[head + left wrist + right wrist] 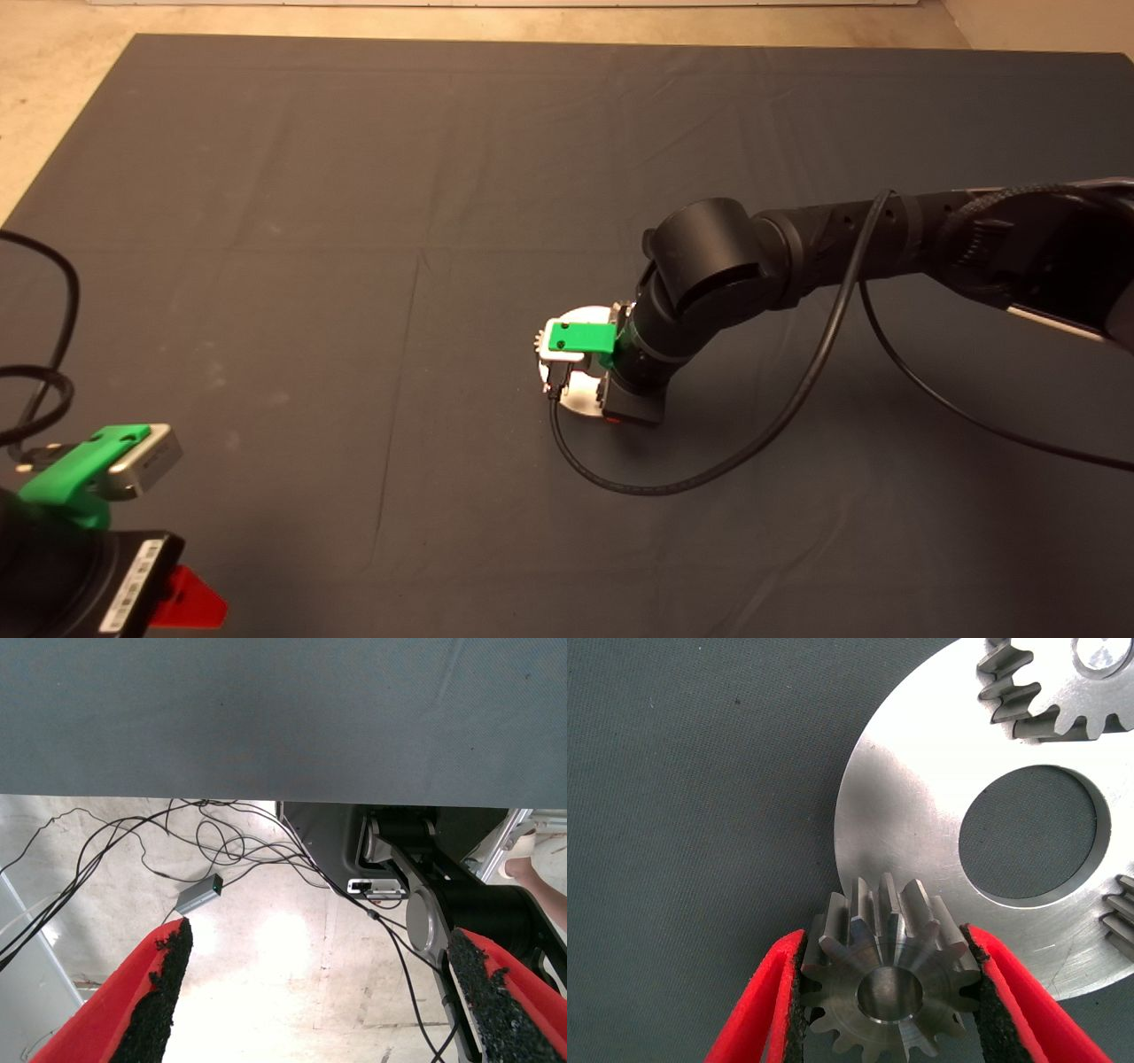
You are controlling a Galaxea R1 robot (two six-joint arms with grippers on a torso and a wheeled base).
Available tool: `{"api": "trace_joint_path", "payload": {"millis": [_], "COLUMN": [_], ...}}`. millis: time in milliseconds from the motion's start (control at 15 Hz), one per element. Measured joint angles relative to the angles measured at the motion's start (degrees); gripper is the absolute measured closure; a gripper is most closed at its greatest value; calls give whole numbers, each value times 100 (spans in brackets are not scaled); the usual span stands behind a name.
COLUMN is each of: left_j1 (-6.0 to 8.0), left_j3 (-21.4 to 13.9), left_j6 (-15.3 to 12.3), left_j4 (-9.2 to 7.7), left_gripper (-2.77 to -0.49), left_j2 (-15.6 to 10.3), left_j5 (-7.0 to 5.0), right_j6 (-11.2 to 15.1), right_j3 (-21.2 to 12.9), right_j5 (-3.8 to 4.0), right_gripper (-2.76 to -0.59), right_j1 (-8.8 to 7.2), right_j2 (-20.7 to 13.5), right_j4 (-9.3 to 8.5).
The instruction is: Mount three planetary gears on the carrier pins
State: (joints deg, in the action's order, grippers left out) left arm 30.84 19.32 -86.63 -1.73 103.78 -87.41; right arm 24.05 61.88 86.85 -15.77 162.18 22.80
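Note:
In the right wrist view my right gripper (884,941) is shut on a planetary gear (890,992), which sits tilted over the rim of the round metal plate (912,806). A second gear (1050,691) sits on a carrier pin (1103,651) beyond the plate's centre hole. Only the teeth of a third gear (1121,912) show at the picture's edge. From above, the right arm's wrist (638,354) covers most of the plate (585,316). My left gripper (190,602) waits open at the lower left.
A black cable (709,470) loops on the mat in front of the right arm. The left wrist view shows the mat's edge (266,726), floor cables (177,842), a small grey box (199,896) and a person's leg (532,873).

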Motion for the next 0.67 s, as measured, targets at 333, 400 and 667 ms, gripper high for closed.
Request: {"api": "trace_joint_path", "payload": {"millis": [333, 400, 667], "left_j1": [0, 0, 0], "left_j3": [0, 0, 0], "left_j6": [-2, -2, -2], "left_j4": [0, 0, 0], "left_gripper": [-204, -204, -204], "left_j2": [0, -2, -1], "left_j5": [0, 0, 0], "right_j6": [-7, -7, -4], "right_j3": [39, 44, 44], "right_j5": [-30, -35, -38], "right_gripper": [-106, -106, -106], "right_j1": [-13, -13, -16], "right_j2": [-14, -13, -13], "right_j4": [-34, -37, -37]}}
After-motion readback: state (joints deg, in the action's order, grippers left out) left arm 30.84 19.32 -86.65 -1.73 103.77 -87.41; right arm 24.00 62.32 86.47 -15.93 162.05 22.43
